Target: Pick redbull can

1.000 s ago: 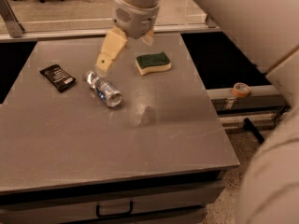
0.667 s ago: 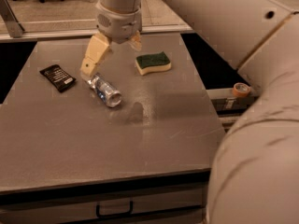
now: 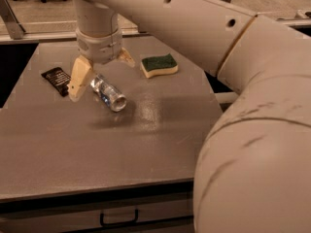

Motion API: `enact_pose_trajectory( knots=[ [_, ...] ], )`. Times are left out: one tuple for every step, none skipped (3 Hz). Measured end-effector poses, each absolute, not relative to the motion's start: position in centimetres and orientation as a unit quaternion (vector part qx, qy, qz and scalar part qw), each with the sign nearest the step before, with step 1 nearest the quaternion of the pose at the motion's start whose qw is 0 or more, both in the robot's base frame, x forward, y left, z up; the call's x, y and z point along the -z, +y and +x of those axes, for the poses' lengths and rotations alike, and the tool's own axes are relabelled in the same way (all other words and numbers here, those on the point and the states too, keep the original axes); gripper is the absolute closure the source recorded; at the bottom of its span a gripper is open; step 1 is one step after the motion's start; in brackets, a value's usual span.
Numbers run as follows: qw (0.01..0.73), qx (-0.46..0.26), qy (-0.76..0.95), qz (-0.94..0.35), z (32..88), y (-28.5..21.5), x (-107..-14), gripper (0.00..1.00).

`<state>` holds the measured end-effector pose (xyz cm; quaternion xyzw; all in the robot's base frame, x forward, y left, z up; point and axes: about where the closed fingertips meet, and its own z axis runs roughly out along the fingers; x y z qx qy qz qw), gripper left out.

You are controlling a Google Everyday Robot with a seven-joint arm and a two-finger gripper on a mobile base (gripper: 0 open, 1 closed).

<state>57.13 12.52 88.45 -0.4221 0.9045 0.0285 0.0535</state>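
The redbull can (image 3: 109, 92) lies on its side on the grey table (image 3: 146, 144), a slim silver can with blue markings and its round end facing front right. My gripper (image 3: 101, 72) hangs over the can's far end, fingers spread wide. One cream finger (image 3: 77, 79) is left of the can, the other (image 3: 126, 58) shows behind it to the right. The can's far end sits between the open fingers; nothing is gripped.
A flat black snack packet (image 3: 57, 79) lies left of the gripper. A green and yellow sponge (image 3: 159, 65) lies to the right at the back. My large arm (image 3: 252, 130) fills the right side. A drawer handle (image 3: 119, 219) is below the table's front edge.
The gripper has moved left and down over the can, so its fingers now straddle the can's far end. The arm now fills more of the view. The can has not moved.
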Motion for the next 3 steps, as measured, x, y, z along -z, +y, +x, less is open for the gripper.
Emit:
enact_pose_trajectory(
  knots=[
    [0.028,-0.005,0.912,-0.409,56.5,13.0,-86.1,0.0],
    [0.014,0.012,0.914,-0.406,56.5,13.8,-84.5,0.18],
    [0.016,0.014,0.913,-0.407,56.9,14.5,-84.1,0.4]
  ],
)
